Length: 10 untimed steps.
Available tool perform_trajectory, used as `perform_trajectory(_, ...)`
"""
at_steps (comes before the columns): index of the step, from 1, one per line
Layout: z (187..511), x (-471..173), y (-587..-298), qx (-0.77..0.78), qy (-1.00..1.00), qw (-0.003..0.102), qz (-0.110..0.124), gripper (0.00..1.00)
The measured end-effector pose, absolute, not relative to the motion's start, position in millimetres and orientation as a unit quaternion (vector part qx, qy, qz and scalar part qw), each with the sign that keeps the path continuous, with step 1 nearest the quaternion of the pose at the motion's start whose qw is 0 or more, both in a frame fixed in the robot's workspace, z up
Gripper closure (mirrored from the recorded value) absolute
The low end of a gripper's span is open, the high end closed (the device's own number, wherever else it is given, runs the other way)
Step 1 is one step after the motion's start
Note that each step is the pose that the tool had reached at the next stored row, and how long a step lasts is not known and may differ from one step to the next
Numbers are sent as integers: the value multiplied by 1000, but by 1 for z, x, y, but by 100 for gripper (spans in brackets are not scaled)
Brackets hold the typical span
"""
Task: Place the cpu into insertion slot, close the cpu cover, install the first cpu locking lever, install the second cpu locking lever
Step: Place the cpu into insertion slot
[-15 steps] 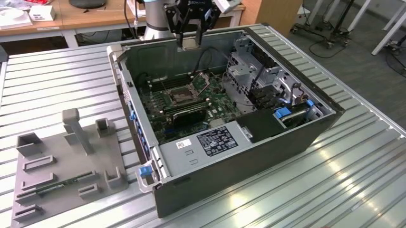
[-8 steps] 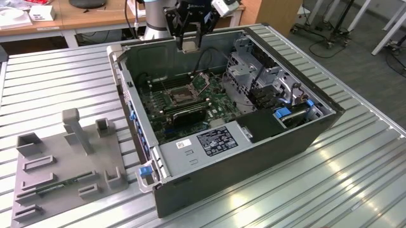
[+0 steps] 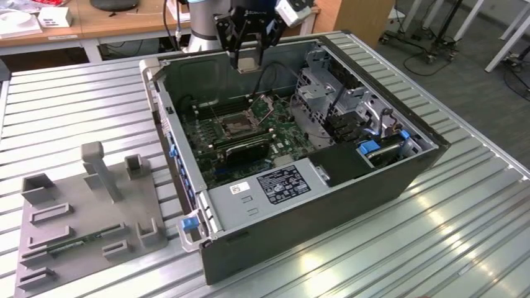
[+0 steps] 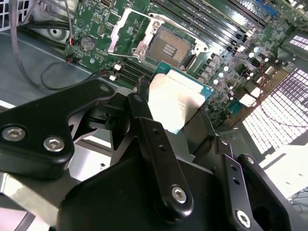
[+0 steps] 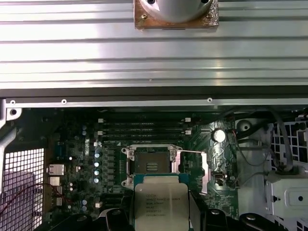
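Observation:
My gripper [image 3: 247,57] hangs above the open computer case, shut on the cpu [image 3: 247,63], a small silvery square chip. In both wrist views the cpu [image 5: 161,204] [image 4: 175,98] sits between the black fingers [image 4: 144,120], above the motherboard and apart from it. The insertion slot [image 5: 151,163] [image 4: 171,45] [image 3: 236,127] lies bare below, a dark square recess with a metal rim. The cpu cover [image 4: 126,31] [image 5: 204,171] stands swung open beside the slot. A thin wire locking lever [image 4: 175,21] is raised near it.
The black case [image 3: 348,180] lies on its side on a slatted metal table [image 3: 74,105]. A drive cage [image 3: 319,93] and cables stand at the exterior view's right of the slot; memory slots [image 5: 144,127] run beside it. A grey fixture tray [image 3: 91,211] lies at the exterior view's left.

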<state>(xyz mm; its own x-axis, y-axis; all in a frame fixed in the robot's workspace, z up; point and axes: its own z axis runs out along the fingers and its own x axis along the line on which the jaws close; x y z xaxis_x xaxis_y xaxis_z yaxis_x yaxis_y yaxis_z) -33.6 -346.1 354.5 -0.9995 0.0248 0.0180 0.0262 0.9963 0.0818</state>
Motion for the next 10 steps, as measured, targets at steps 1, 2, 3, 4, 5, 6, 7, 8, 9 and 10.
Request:
perform_trajectory(1, 354, -34, -346, -13, -999, 8, -41, 46)
perform_trajectory(2, 353, -34, -346, -13, -999, 8, -41, 46)
perform_trajectory(3, 352, -34, -346, -13, -999, 8, -40, 46)
perform_trajectory(4, 351, -34, -346, -13, -999, 9, -40, 46)
perform_trajectory(5, 350, -34, -346, -13, -999, 8, -40, 46)
perform_trajectory(6, 349, -34, -346, -13, -999, 8, -40, 46)
perform_trajectory(7, 348, -34, -346, -13, -999, 8, -40, 46)
perform_trajectory(8, 347, -34, -346, -13, -999, 8, -40, 46)
perform_trajectory(9, 346, -34, -346, -13, -999, 8, -40, 46)
perform_trajectory(10, 345, -34, -346, -13, -999, 8, -39, 46)
